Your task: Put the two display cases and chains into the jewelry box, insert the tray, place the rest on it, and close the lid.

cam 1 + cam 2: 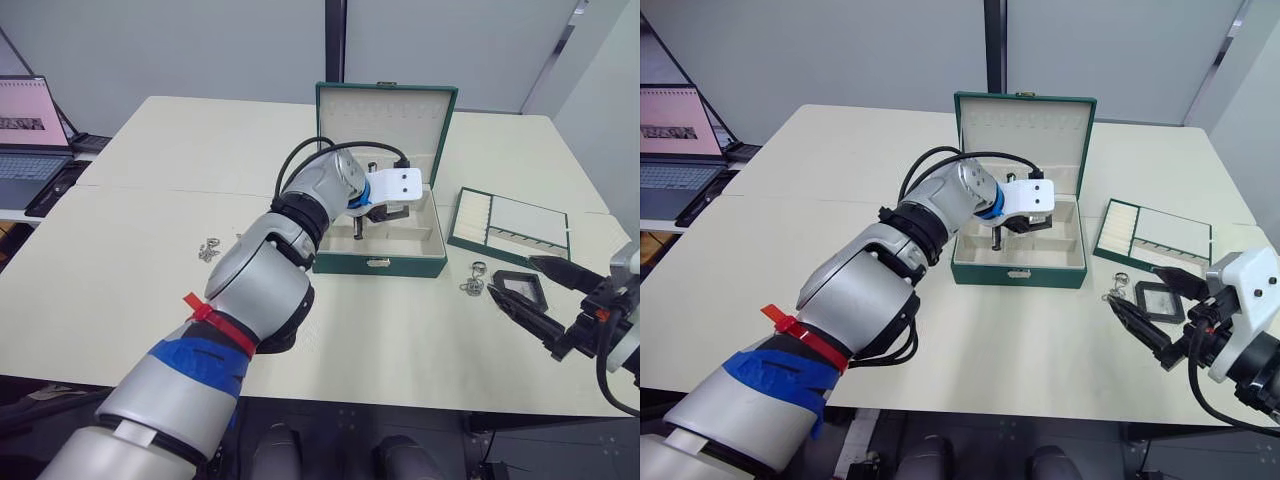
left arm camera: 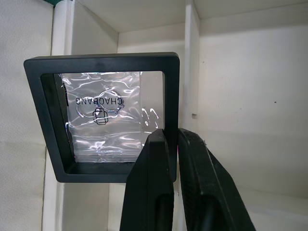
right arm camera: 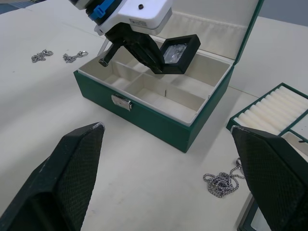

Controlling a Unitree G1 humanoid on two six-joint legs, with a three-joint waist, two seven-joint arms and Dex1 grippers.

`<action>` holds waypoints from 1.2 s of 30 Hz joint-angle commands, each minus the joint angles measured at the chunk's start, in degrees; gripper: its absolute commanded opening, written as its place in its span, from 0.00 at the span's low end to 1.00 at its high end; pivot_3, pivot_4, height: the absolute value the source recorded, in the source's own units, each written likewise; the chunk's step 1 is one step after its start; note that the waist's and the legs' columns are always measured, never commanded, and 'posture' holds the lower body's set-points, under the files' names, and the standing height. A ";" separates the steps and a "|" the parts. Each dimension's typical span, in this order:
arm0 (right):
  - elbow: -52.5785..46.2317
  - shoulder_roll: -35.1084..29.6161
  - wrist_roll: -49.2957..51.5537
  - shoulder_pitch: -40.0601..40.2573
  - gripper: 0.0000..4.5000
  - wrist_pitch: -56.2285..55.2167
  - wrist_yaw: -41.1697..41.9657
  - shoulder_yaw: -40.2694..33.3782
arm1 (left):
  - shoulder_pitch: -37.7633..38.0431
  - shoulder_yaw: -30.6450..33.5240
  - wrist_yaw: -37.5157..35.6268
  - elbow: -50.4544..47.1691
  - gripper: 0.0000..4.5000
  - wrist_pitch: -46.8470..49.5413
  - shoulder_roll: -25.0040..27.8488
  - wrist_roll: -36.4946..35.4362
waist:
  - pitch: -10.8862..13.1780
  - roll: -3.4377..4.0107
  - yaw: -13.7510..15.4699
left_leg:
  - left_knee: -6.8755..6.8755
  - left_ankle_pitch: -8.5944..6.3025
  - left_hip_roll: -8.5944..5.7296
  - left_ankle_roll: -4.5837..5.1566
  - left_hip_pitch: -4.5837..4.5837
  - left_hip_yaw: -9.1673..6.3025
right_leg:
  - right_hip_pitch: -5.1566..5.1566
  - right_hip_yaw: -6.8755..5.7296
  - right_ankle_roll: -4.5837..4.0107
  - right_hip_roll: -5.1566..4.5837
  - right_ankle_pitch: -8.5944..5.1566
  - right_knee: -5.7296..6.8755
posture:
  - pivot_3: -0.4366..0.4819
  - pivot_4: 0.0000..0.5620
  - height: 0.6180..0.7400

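My left pincer (image 3: 156,60) is clamped on one display case (image 3: 179,52), tilted above the open jewelry box (image 1: 380,262) at frame centre. Next I should lower it into a compartment and release. My right pincer (image 1: 535,292), fingers apart, hovers over the second case (image 1: 520,290) at lower right.

The left arm reaches forward, its tool (image 3: 153,60) pinched closed, while the right tool (image 1: 545,300) hangs spread wide.
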 commanded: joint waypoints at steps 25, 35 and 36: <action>-2.28 -1.59 3.18 1.76 1.00 -1.99 -1.31 -3.39 | 1.11 3.21 1.89 -0.03 0.20 -2.04 -0.97 3.04 | -0.01 0.01 0.01 | 0.00 0.00 -0.01 -0.01 0.00 -0.01 | 0.00 -0.01 0.00 0.00 0.00 0.01 | 0.48 0.27 1.00; -2.33 -1.87 3.21 1.34 1.00 -2.24 -0.94 -2.77 | -0.34 5.50 -0.05 -0.64 0.87 -2.41 -0.25 1.90 | -0.01 0.01 0.00 | 0.00 0.00 -0.01 -0.01 0.00 -0.01 | 0.01 -0.01 0.00 0.00 0.00 0.01 | 0.48 0.27 1.00; -2.28 -2.01 3.36 1.04 1.00 -2.33 -0.93 -2.47 | -0.80 6.39 -1.61 -0.98 0.93 -2.60 0.28 1.05 | 0.00 0.01 -0.02 | 0.00 0.00 -0.01 -0.01 0.00 -0.01 | 0.01 -0.01 0.00 0.00 0.00 0.01 | 0.48 0.27 1.00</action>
